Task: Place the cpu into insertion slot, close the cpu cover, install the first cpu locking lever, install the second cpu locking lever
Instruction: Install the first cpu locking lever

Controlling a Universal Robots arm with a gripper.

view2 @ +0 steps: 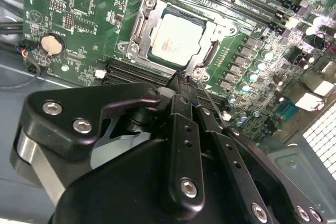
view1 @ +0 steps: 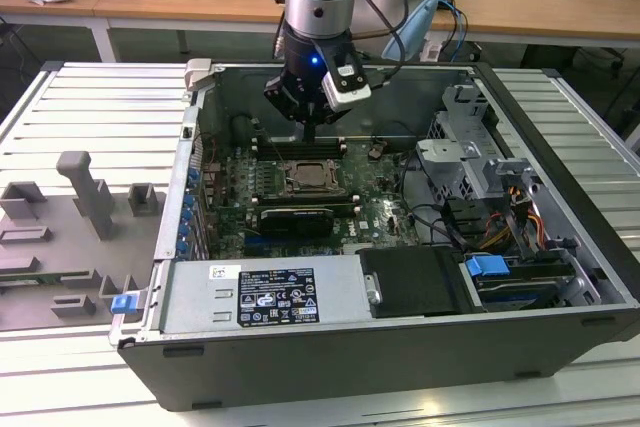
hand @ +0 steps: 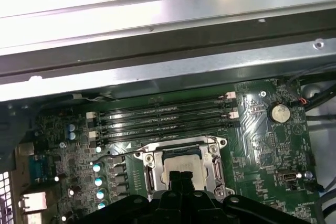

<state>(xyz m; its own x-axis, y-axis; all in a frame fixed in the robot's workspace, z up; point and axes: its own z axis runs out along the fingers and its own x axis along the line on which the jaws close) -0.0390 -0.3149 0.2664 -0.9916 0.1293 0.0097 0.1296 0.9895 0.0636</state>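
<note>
Inside the open dark grey metal computer case [view1: 560,197], which lies on a slatted silver table [view1: 90,97], the arm's black gripper [view1: 312,135] hangs just above the green motherboard [view1: 380,197]. Its fingers [view2: 181,124] are drawn together at the tips and nothing shows between them.

The small square cpu [view2: 176,38] with its pale silvery face sits flat in the square dark insertion slot [view2: 195,18]. The thin silvery cpu cover [view2: 140,24] lies down around the cpu, framing it in its window.

In the exterior view the socket stands mid-board. The long narrow black memory slots [hand: 163,119] lie between it and the case's far steel wall [hand: 157,61], and a long black card [view1: 295,217] lies on its near side. The case is open at the top, so the room above the socket is free. A grey drive cage [view1: 470,147] stands well apart, toward the exterior view's right.

A thin metal wire lever [view2: 212,100] runs close beside the fingers, and I cannot tell whether it is latched or touched. In both wrist views the gripper's black body hides the socket's nearest edge, and in the first wrist view the fingertips cover part of the cpu. A round silver coin battery [view2: 51,44] lies apart from the socket.
</note>
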